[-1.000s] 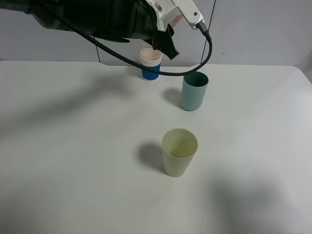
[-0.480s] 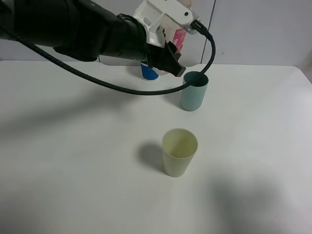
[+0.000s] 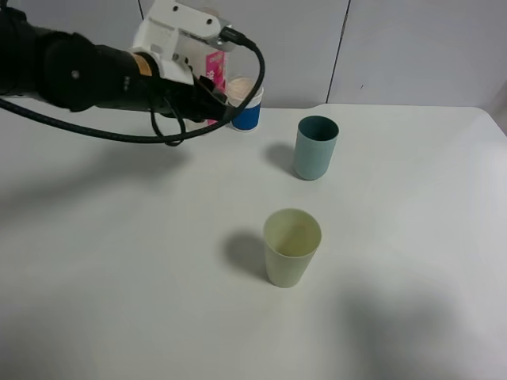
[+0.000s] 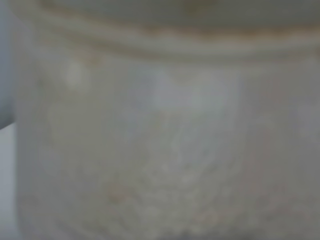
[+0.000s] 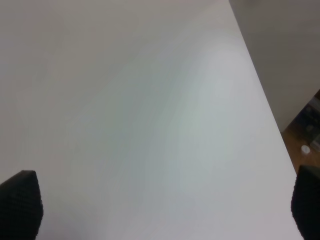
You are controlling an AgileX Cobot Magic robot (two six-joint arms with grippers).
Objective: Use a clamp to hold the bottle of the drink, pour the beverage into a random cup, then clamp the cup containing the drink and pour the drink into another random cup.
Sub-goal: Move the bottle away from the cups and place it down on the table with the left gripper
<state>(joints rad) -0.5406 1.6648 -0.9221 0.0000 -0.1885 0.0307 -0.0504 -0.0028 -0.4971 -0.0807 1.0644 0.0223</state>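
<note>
Item, left gripper (image 3: 208, 93): clamped on the bottle of the drink (image 3: 215, 65), whose pink label shows just above the dark fingers; in the left wrist view the bottle's (image 4: 165, 140) translucent wall fills the whole picture, blurred, so I read the grip from the high camera. Change noted: half a second ago this arm reached in over the rim of the teal cup (image 3: 316, 147). It has now drawn back toward the far left and carries the bottle beside the blue-banded white cup (image 3: 245, 103), well apart from the teal one. I take this as the end of the first pour, or a pass broken off. The teal cup's inside is too dark for me to tell if drink went in. Item, yellow-green cup (image 3: 291, 246): upright, near the middle of the table (image 3: 412, 261), unmoved over the last second, no drink visible in it. Item, right gripper (image 5: 164, 210): jaws spread wide, holding nothing, only bare table beneath; it does not appear in the high view. Standing of the task: the bottle is not yet set down, and the clamping of the filled cup and the second pour remain to be done.
</note>
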